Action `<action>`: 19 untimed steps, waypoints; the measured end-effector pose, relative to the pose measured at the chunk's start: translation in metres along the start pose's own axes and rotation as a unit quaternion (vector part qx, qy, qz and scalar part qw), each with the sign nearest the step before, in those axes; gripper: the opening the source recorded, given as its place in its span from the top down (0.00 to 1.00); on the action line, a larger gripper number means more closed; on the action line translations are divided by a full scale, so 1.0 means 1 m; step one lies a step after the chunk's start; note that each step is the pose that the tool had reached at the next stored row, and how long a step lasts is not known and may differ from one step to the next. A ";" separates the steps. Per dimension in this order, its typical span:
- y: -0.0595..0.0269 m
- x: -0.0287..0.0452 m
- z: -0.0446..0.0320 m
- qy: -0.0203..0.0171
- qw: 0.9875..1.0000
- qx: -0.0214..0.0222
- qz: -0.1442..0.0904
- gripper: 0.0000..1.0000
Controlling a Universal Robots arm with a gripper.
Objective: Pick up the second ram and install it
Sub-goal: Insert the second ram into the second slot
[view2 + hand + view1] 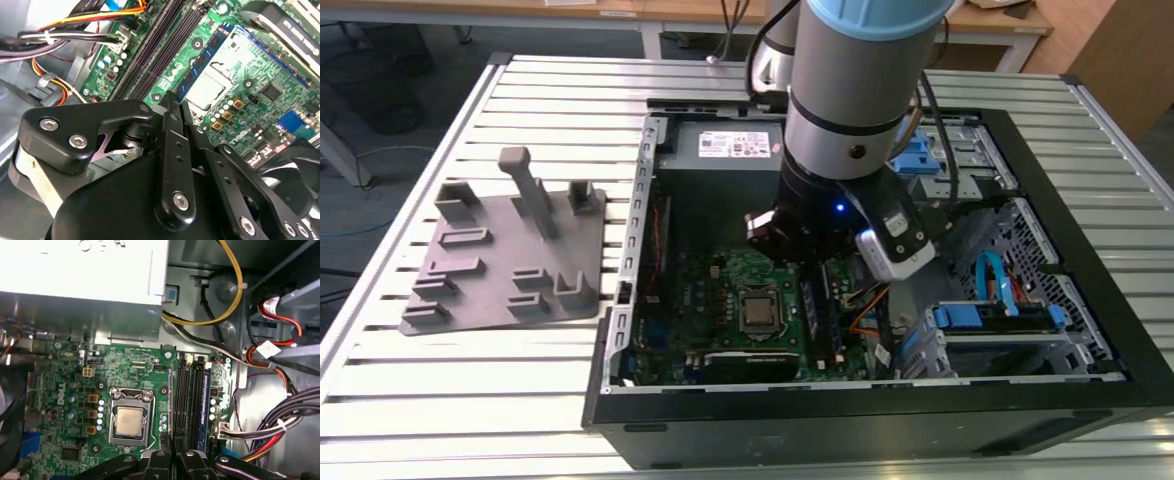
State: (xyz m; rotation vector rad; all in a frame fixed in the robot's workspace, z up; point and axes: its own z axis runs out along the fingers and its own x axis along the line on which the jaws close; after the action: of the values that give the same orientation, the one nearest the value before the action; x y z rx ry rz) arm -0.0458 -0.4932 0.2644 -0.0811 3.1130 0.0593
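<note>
Your gripper (172, 454) was clamped shut on the ram (202, 62), a thin dark-blue strip with black chips, held on edge over the motherboard (125, 362), between socket (129, 421) and slots (186, 400).

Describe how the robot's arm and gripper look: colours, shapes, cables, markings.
The arm is a silver-grey cylinder with a pale blue cap, a black wrist showing a small blue light, and black cables behind. The gripper is black linked bars dotted with silver screws.
</note>
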 end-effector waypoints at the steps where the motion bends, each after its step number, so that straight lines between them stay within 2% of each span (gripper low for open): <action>1: 0.0000 0.0000 0.0000 0.000 1.000 0.000 0.006 0.86; 6: 0.0000 0.0000 0.0003 -0.001 0.999 0.001 0.035 0.86; 11: 0.0000 0.0000 0.0005 -0.002 0.998 0.002 0.063 0.86; 17: 0.0000 0.0000 0.0008 -0.004 0.995 0.003 0.095 0.86; 18: 0.0000 0.0000 0.0009 -0.004 0.994 0.003 0.106 0.86; 19: 0.0000 0.0000 0.0009 -0.004 0.994 0.003 0.111 0.86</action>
State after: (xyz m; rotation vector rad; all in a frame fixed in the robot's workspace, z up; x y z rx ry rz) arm -0.0458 -0.4932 0.2635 0.2655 3.0988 0.0542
